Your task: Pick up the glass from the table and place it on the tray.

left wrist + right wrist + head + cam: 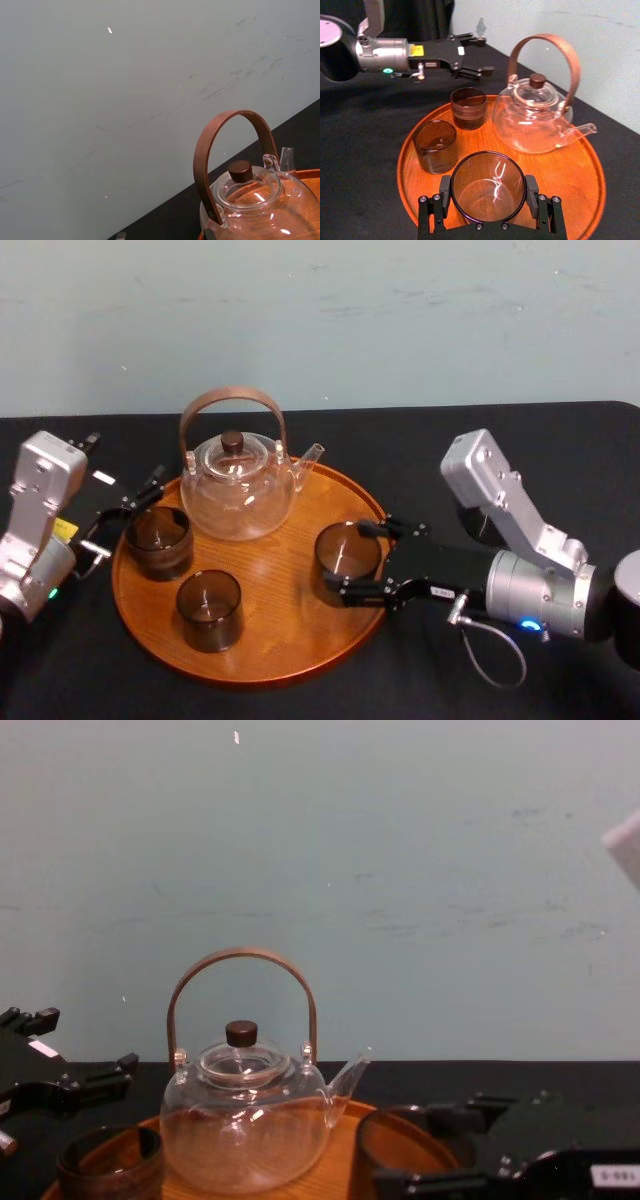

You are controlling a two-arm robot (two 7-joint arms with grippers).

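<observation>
Nearest in the right wrist view, the right hand (487, 189) clasps the smoky brown cylindrical glass (488, 202), low over the round orange-brown wooden tray (572, 170). Head view: that glass is at the tray's right side, near the clear glass teapot (238, 492); the left hand (122, 515) hangs spread beside the left rim. Retreating before fully releasing could drag or topple it.
</observation>
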